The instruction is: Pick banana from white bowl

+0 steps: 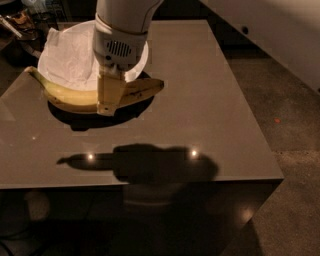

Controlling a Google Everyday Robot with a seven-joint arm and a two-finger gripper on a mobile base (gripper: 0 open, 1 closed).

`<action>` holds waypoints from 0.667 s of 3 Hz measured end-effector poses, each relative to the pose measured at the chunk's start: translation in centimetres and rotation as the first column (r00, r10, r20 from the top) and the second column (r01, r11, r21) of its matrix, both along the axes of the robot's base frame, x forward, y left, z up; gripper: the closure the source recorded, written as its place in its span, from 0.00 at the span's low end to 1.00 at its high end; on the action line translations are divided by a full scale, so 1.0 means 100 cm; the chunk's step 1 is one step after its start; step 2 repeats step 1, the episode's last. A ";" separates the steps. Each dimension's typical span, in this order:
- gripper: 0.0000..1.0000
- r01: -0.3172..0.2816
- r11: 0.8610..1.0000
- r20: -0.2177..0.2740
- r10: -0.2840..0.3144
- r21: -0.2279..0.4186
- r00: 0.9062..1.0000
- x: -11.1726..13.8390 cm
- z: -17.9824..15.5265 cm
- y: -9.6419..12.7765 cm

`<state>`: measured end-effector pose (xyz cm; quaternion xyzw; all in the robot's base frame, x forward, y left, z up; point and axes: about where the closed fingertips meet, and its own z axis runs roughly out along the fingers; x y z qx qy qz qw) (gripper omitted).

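Gripper [111,101] at upper left of frame, clamped on the banana [65,95].
The table [210,110] spreads below, and the white bowl [143,61] sits behind my gripper. The banana's long axis runs left-right across the fingers, gripped about mid-length, in front of the bowl.

the gripper [111,97], clamped on the banana [67,95] before the white bowl [141,69], hides the banana's middle and the bowl's near rim; the arm [125,15] is cut off at the top edge.
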<state>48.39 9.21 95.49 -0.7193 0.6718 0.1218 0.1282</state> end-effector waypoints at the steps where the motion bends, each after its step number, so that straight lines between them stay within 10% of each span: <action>1: 1.00 0.001 1.000 -0.002 -0.001 0.000 1.000 -0.001 -0.001 0.000; 2: 1.00 0.001 1.000 -0.002 -0.001 0.000 1.000 -0.001 -0.001 0.000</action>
